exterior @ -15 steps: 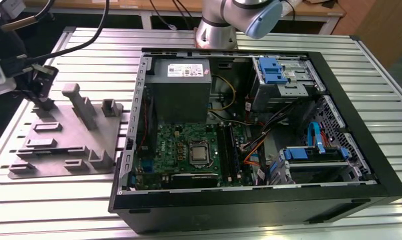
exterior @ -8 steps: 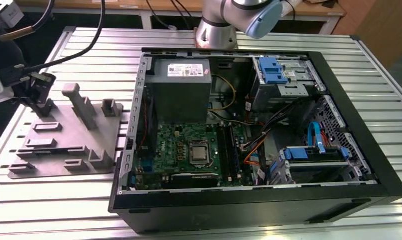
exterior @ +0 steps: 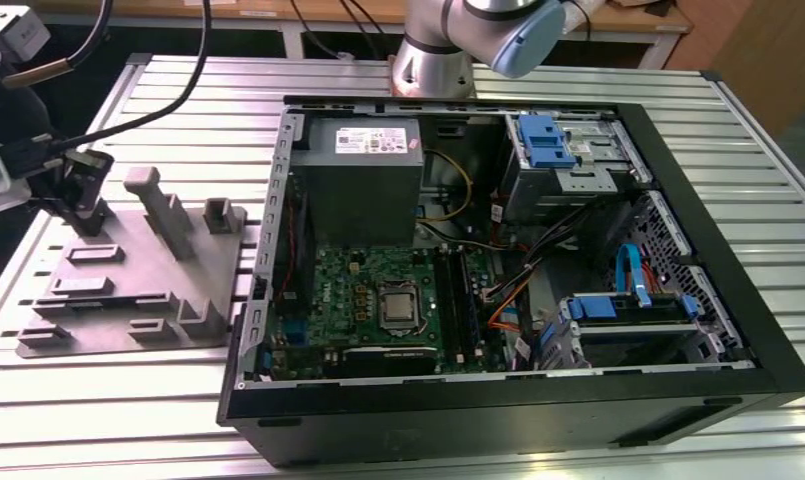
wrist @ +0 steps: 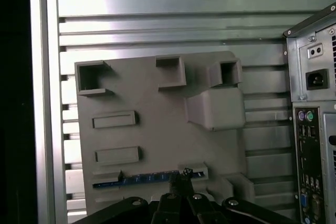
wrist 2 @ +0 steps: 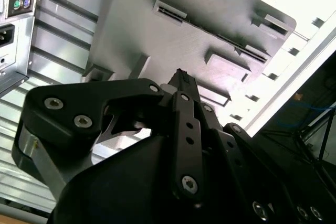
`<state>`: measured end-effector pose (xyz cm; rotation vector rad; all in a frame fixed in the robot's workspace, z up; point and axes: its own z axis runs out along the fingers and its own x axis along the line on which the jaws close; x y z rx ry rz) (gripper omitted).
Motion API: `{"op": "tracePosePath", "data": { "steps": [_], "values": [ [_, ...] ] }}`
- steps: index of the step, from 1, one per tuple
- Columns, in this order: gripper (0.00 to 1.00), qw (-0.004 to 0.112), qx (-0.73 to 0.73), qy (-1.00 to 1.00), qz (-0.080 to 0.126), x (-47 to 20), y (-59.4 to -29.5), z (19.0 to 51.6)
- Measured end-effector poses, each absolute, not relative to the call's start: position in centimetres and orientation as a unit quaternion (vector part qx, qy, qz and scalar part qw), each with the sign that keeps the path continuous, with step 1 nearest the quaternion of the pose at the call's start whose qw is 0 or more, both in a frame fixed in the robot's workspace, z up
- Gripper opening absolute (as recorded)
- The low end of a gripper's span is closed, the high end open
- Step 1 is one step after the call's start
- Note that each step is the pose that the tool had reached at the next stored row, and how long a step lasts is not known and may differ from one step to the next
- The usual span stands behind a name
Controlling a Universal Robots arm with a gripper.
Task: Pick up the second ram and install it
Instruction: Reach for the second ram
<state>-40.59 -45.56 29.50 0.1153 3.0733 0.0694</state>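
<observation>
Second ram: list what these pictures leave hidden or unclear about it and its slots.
1. First wrist view: the second ram is partly covered by the gripper, and one edge is sunk in the grey holder.
2. Exterior view: the motherboard's slot rails are too small and dark to tell whether a stick is seated.
3. Second wrist view: the gripper's body covers the holder's near part.

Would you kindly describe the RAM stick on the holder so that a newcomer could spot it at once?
Beside the open computer case, on the exterior view's left, lies a grey holder plate. In the first wrist view, the second ram sits in one of the plate's slots. It is a long, thin, blue-tinted strip, while its neighbours are plain grey blocks and pockets.
</observation>
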Motion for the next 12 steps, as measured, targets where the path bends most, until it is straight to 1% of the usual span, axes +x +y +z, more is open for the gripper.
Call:
{"op": "tracePosePath", "data": {
  "steps": [6, 12],
  "values": [
    [0.1, 0.033, 0.037, 0.999, 0.022, -40.71, -45.7, 28.66],
    [0.1, 0.033, 0.037, 0.999, 0.022, -40.75, -45.69, 28.56]
  ]
}}
